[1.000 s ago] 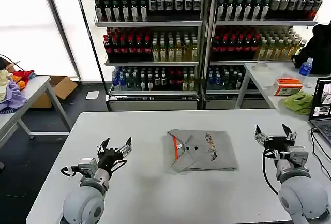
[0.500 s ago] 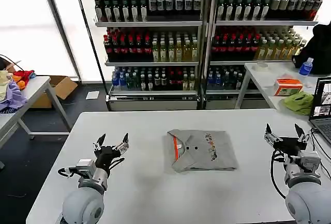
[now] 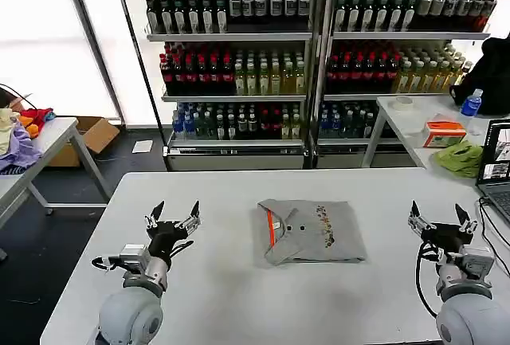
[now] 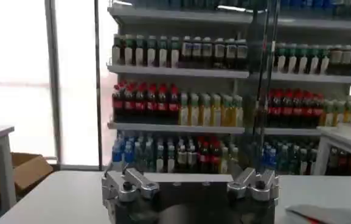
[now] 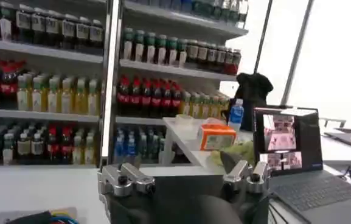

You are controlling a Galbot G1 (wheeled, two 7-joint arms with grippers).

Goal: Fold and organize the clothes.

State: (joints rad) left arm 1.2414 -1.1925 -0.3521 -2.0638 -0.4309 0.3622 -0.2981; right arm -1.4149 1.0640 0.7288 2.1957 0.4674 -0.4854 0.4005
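Note:
A grey T-shirt [image 3: 312,230] lies folded into a rectangle at the middle of the white table [image 3: 239,297], its orange-red neck strip [image 3: 271,228] at the left and a small multicoloured print [image 3: 324,226] toward the right. My left gripper [image 3: 172,213] stands open above the table, well left of the shirt, with nothing between its fingers. To the shirt's right, my right gripper [image 3: 441,216] is open and empty too. In the left wrist view the left gripper [image 4: 190,180] points at the shelves, and a grey corner of the shirt [image 4: 321,214] shows. The right gripper [image 5: 184,173] faces the side table.
Shelves of bottles [image 3: 311,58] stand behind the table. A side table [image 3: 414,126] at the right holds an orange box [image 3: 445,133], a lime-green cloth [image 3: 462,158] and a laptop [image 3: 496,166]. Another table [image 3: 32,154] at the left carries coloured garments [image 3: 16,134]. A cardboard box [image 3: 97,133] lies on the floor.
Both arms have drawn back from the shirt. The right gripper moved further right and the left gripper shifted slightly left and up. The shirt has not moved.

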